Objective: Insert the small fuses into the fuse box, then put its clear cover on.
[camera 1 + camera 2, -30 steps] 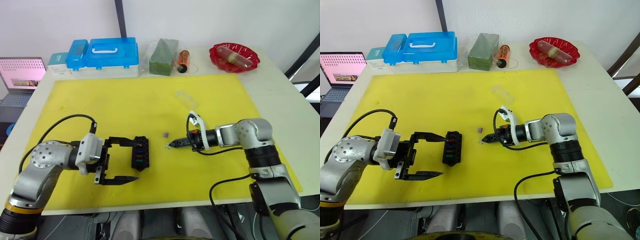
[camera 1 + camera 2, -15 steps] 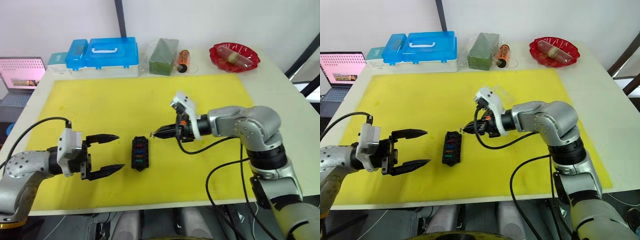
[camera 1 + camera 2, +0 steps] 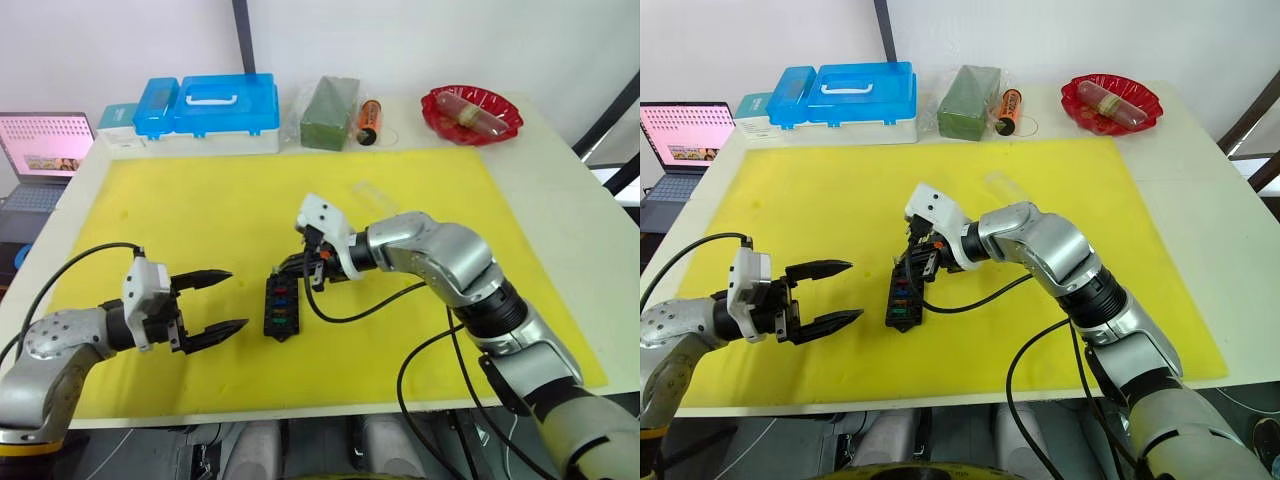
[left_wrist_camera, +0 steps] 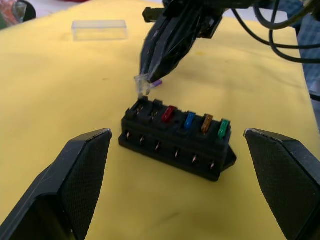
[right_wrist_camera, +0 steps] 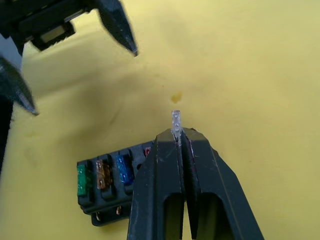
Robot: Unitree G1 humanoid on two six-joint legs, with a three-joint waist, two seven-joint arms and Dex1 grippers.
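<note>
Now over the ribbed black fuse box (image 4: 177, 137), right gripper (image 4: 150, 82) pinches a translucent fuse (image 4: 143, 85); left gripper (image 3: 222, 302) gapes wide.

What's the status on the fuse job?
Right claw shut on translucent fuse, just above fuse box. Left claw open, empty, beside it. Clear cover off, nothing blocking.

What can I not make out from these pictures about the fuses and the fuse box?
- Right wrist view: the right tool hides the fuse box's near end, so its free slots cannot be counted.
- Left wrist view: the pale fuse hangs at the end slot; touching or not is unclear, and a purple bit behind it is half hidden.
- Eye views: the clear cover is too faint to judge.
</note>
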